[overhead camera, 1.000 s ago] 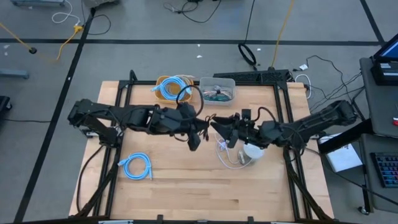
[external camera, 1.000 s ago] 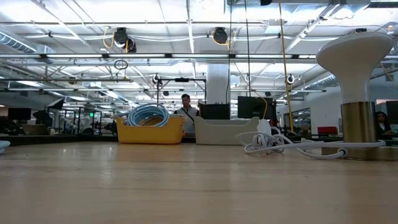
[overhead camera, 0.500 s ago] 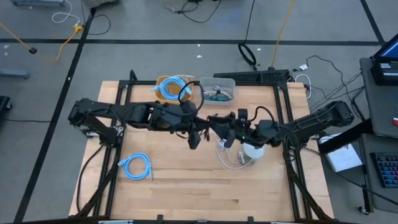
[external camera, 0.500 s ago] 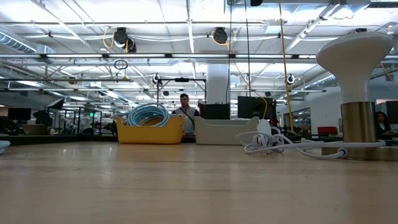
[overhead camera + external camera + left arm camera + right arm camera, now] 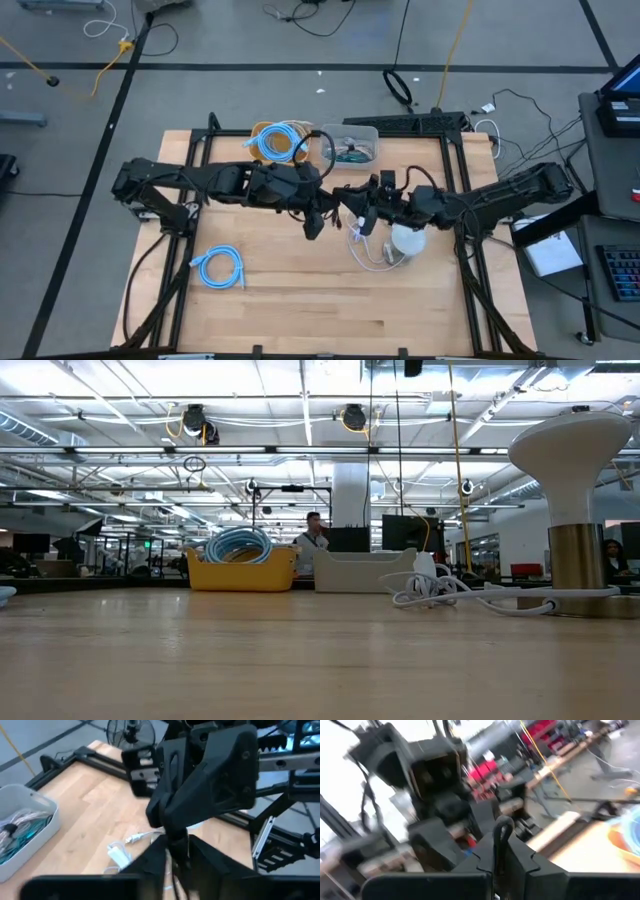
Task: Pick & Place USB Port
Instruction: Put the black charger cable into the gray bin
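Note:
My two grippers meet in the air above the table's middle: my left gripper (image 5: 328, 200) comes from the left, my right gripper (image 5: 346, 197) from the right. A short black cable (image 5: 321, 152) hangs between them. My right gripper (image 5: 502, 857) is shut on a loop of it. My left gripper (image 5: 177, 859) stands a little open with the cable between its fingers; whether they touch it, I cannot tell. The USB port itself is hidden between the two grippers. My right gripper pinches the black cable's loop (image 5: 503, 829) between its two fingers, which come level from the table's right side. The loop sticks out past the fingertips. The cable is lifted clear of the table.
A yellow bin (image 5: 277, 141) with a blue cable and a grey bin (image 5: 350, 143) with cables stand at the far edge. A white lamp (image 5: 405, 241) with a white cord (image 5: 368, 252) sits right of centre. A blue cable coil (image 5: 220, 268) lies near left.
My right gripper has shut on the black cable. My left gripper has stayed about where it was, above the table's middle.

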Tool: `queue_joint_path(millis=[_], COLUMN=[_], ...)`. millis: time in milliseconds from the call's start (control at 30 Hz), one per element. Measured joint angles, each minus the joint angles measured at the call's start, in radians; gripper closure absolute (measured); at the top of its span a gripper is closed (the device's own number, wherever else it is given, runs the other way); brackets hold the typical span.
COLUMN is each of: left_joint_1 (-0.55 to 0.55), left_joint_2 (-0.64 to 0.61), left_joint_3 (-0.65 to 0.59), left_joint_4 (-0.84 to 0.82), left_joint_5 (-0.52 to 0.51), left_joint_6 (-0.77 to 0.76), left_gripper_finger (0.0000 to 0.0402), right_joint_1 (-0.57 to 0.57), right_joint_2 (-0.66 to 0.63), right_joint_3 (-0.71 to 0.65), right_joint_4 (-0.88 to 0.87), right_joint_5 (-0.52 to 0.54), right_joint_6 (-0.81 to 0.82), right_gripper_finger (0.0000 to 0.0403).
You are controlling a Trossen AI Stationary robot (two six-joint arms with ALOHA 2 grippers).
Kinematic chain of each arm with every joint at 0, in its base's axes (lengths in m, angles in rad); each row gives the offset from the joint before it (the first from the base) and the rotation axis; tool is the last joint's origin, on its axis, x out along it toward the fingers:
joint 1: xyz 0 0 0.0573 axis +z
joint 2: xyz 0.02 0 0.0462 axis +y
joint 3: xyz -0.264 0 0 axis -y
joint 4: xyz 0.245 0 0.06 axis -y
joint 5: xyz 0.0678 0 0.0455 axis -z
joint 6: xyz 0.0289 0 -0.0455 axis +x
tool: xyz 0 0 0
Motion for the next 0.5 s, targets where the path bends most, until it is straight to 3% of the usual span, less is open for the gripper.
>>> queue_joint_path(millis=[267,367,500], left_joint_1=[0.036,0.038,0.037], left_joint_2=[-0.004,0.001,0.002], left_joint_3=[0.001,0.001,0.001], left_joint_4=[-0.205,-0.264,-0.300], left_joint_5=[0.116,0.092,0.053], left_joint_6=[-0.134,-0.142,-0.141], left_gripper_finger=[0.0152,0.0125,0.0126], right_joint_1=[-0.168,-0.262,-0.390], right_joint_2=[-0.049,-0.024,0.042], right_joint_3=[0.138,0.232,0.336], right_joint_4=[-0.528,-0.634,-0.803], right_joint_5=[-0.028,-0.105,-0.185], right_joint_6=[-0.176,-0.289,-0.425], right_gripper_finger=[0.0393,0.0393,0.0393])
